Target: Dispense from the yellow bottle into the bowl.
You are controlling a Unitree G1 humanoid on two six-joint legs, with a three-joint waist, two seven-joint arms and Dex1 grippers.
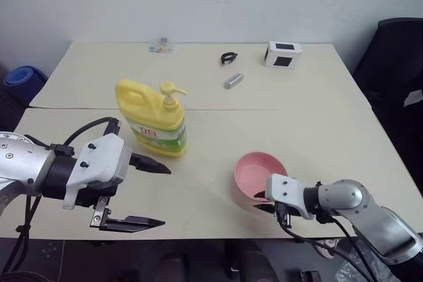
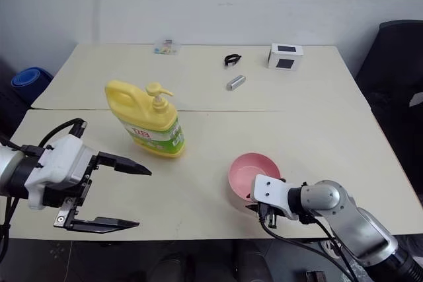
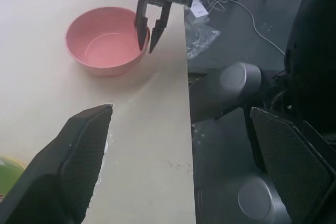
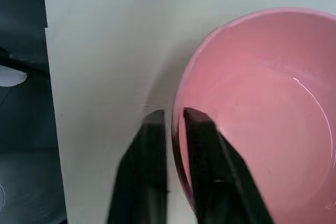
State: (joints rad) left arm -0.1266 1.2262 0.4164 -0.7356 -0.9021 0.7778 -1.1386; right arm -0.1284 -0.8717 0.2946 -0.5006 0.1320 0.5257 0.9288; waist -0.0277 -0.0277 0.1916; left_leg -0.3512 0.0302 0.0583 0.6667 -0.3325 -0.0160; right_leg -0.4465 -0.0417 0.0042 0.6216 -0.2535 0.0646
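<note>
Right tool (image 4: pixel 172 114) closing on the pink bowl's (image 1: pixel 259 171) rim at lower right, left tool (image 1: pixel 153 195) wide open at lower left, yellow bottle (image 1: pixel 153 117) mid-counter

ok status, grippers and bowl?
Right gripper still closing on bowl rim. Left gripper open, empty, near yellow bottle. Nothing between bottle and bowl.

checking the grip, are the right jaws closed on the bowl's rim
Not yet, the right gripper is still closing on the bowl rim, one finger inside, one outside.
</note>
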